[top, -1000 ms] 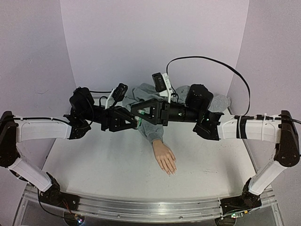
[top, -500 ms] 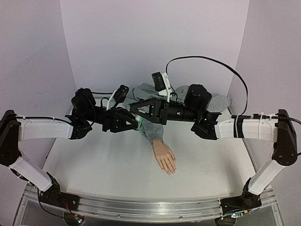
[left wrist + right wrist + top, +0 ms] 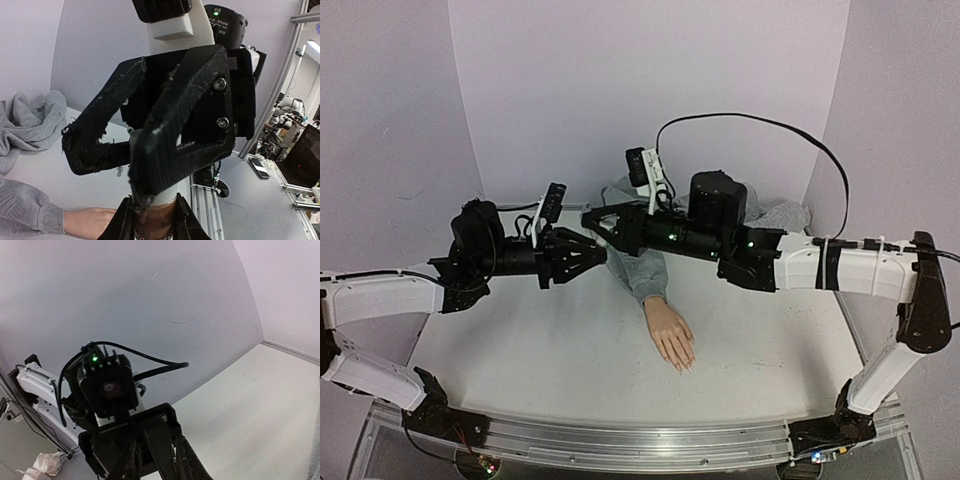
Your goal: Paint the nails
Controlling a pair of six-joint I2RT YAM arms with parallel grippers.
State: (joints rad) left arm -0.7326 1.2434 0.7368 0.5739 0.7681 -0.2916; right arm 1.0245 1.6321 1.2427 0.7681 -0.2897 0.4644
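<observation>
Pale lilac walls close in a white table.

**Top view.**
- Flesh-coloured mannequin hand: mid-table, fingertips toward the near edge.
- Grey sweatshirt sleeve: runs from the hand back to the far edge.
- Tiny pale nails: at the fingertips, too small to read for colour.
- Left gripper and right gripper: meeting tip to tip in the air over the far half of the table. They are just left of the sleeve and well apart from the nails. What lies between them is hidden.

**Left wrist view.**
- Left gripper: clamped on a small whitish-and-brown cylindrical bottle.
- Right gripper: fills the frame, black fingers drawn together down onto the bottle's top. Whether they pinch a cap cannot be told.
- Hand and sleeve: at lower left, on the table below. The nails are out of frame.

**Right wrist view.**
- Right gripper's own fingers: at the bottom edge, together, the bottle hidden beneath them.
- Left arm's black wrist camera with green lamp: facing them.
- No hand and no nails are visible.

**Status, as a judgement.** The bottle appears to be at the opening stage. No brush is out and no nail shows paint, so all five remain to do.

**Cross-reference.** Only the top view shows the nails and where the hand lies. Only the left wrist view shows the bottle and the grip on it.
</observation>
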